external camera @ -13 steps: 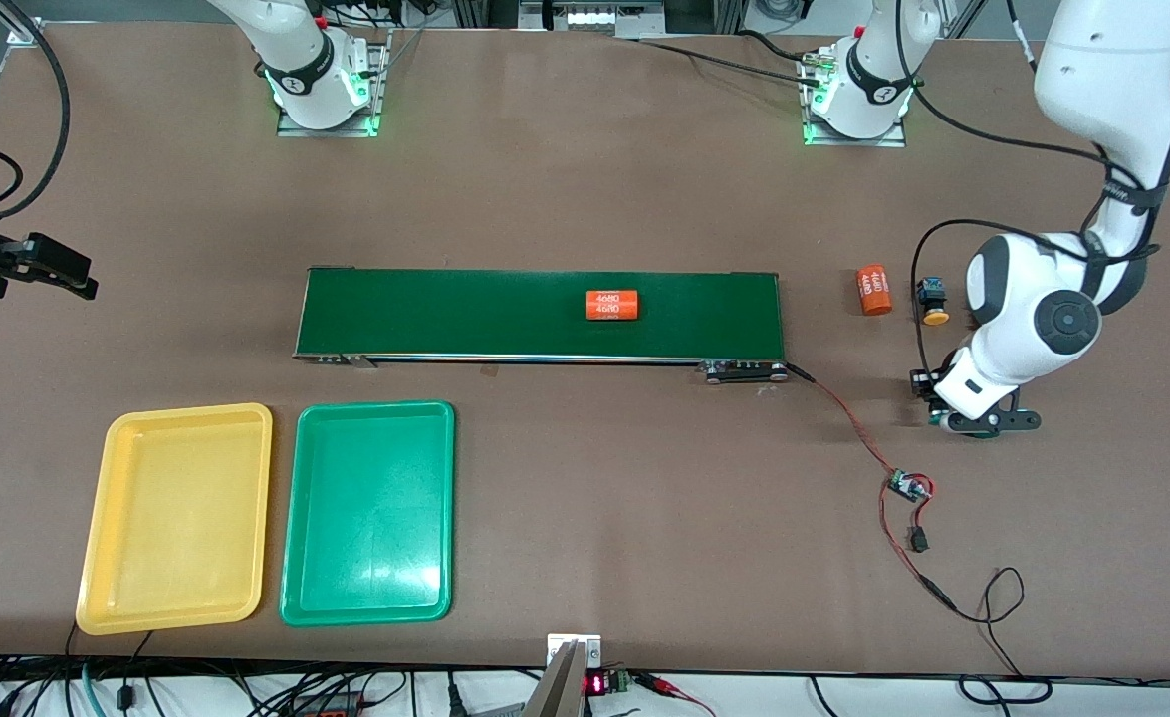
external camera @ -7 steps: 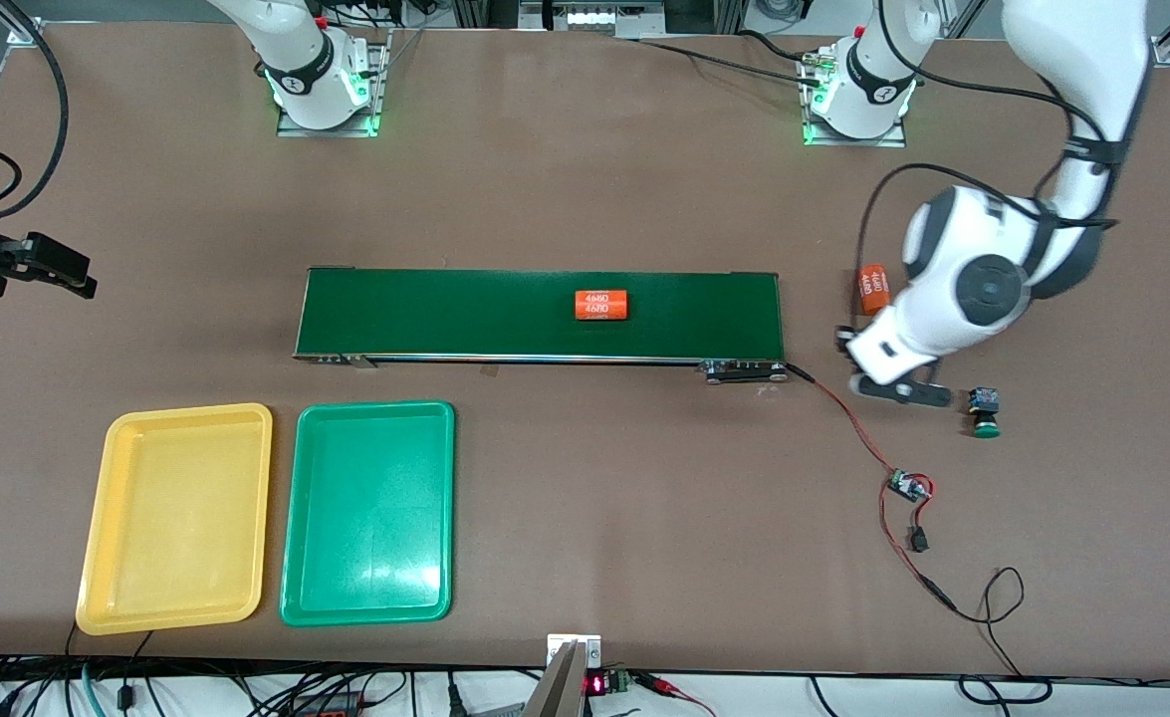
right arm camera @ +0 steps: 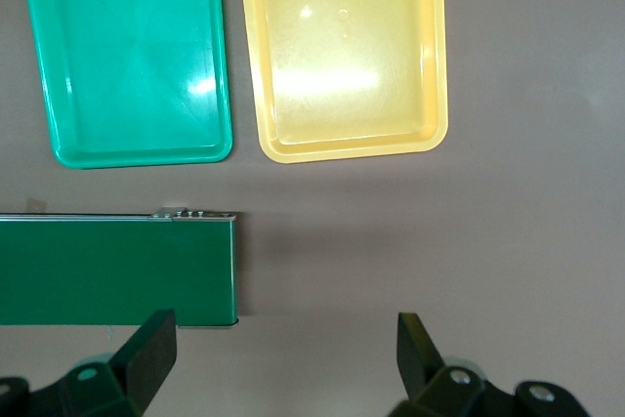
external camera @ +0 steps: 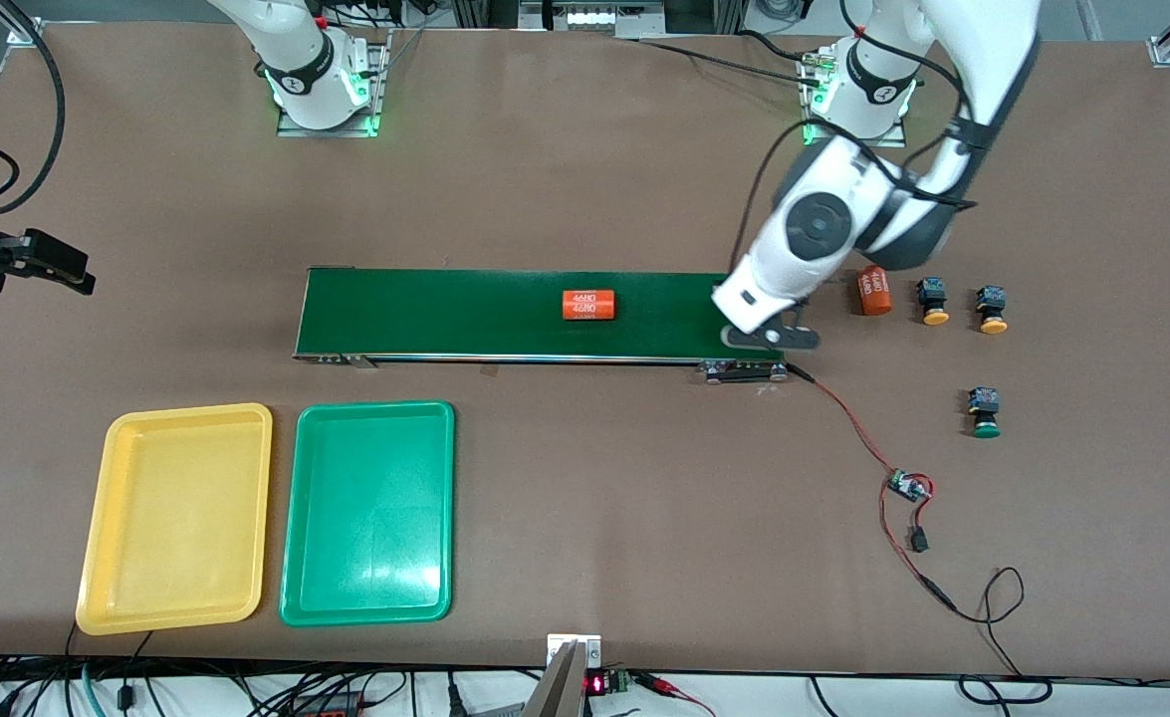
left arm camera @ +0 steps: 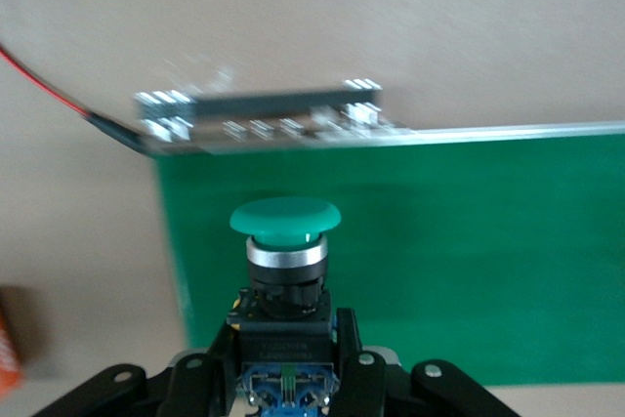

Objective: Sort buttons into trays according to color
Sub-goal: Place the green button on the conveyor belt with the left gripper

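Note:
My left gripper (external camera: 770, 337) is shut on a green-capped button (left arm camera: 285, 241), held cap outward over the end of the dark green conveyor belt (external camera: 505, 314) toward the left arm's end. A second green-capped button (external camera: 984, 413) stands on the table. Two orange-yellow-capped buttons (external camera: 934, 301) (external camera: 992, 309) stand farther from the front camera than it. The yellow tray (external camera: 97, 518) and green tray (external camera: 296, 518) lie side by side and hold nothing. My right gripper (external camera: 42, 267) is open and waits over the table at the right arm's end.
One numbered orange cylinder (external camera: 587, 304) lies on the belt; another (external camera: 874, 289) lies on the table beside the orange-yellow buttons. A red-black wire (external camera: 848, 418) with a small circuit board (external camera: 908, 486) runs from the belt's end toward the front camera.
My left gripper has swung from the buttons' spot to over the belt's end, carrying a green button. The orange cylinder on the belt has drifted toward the right arm's end.

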